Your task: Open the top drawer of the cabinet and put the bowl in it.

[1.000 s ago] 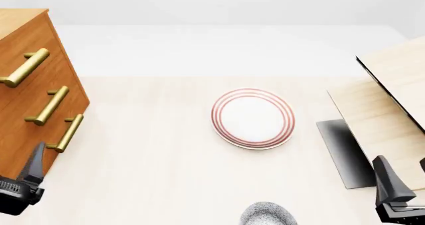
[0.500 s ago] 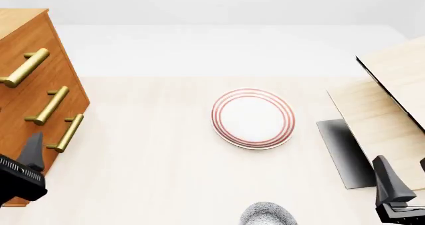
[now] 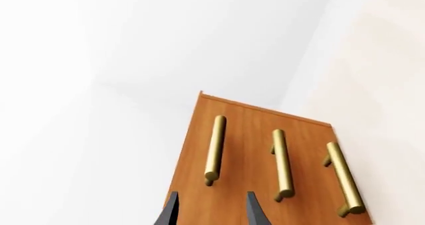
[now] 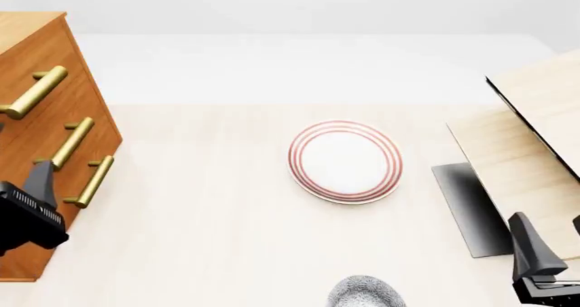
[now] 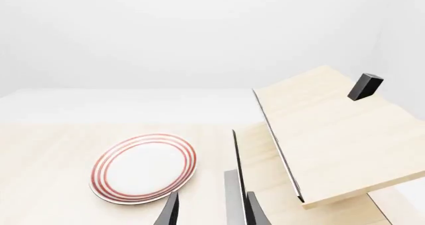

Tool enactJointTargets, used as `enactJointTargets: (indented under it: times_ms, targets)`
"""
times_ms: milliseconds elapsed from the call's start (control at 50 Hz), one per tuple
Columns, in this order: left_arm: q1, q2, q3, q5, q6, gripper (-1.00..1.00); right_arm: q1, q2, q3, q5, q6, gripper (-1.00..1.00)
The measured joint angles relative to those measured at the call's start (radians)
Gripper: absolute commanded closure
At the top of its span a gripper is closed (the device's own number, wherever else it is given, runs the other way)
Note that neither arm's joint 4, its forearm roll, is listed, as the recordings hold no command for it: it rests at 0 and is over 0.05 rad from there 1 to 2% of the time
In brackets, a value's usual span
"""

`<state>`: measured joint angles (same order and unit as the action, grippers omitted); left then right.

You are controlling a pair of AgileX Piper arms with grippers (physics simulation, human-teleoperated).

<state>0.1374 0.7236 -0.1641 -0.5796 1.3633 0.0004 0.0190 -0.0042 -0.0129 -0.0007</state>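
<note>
At the left edge of the front view stands the cabinet (image 4: 45, 117), its three brass bars facing the middle of the desk (image 4: 208, 219). All three drawers sit flush, so the top drawer (image 4: 32, 69) is, as we judge it, not yet opened. Its handle (image 4: 37, 92) runs as a long bar slanting from the lower left up toward the upper right in that view, held off the wood on two short posts.

Our left gripper (image 3: 211, 210) hangs in front of the cabinet at the lower left of the front view. In its wrist view the fingers (image 3: 254, 211) are apart with a clear gap, and they point up at the drawer face just below the end of the top handle. We read this as lining up so the bar can pass between them; the gap crosses the bar's long axis, which suits a pull.

In the centre of the desk lies a white plate with red rings (image 4: 346, 161), no part of the task. Below it, at the bottom edge of the frame, the speckled bowl (image 4: 366, 293) shows only its upper rim, well apart from the cabinet.

At the right stands a pale wooden structure (image 4: 534, 130). Our right gripper (image 5: 211, 210) waits at the lower right, fingers apart and holding nothing, probably kept back for the bowl.
</note>
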Motion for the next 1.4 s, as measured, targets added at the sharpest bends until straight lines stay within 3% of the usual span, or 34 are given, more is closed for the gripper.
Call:
enactJointTargets:
  times_ms: [340, 900, 1400]
  targets:
    - [0.012, 0.100, -0.061, -0.035, 0.019, -1.00, 0.000, 0.000, 0.000, 0.000, 0.000, -1.00]
    - [0.008, 0.270, -0.175, -0.073, -0.017, -1.00, 0.000, 0.000, 0.000, 0.000, 0.000, -1.00]
    - [0.048, 0.422, -0.212, -0.170, -0.046, -1.00, 0.000, 0.000, 0.000, 0.000, 0.000, -1.00]
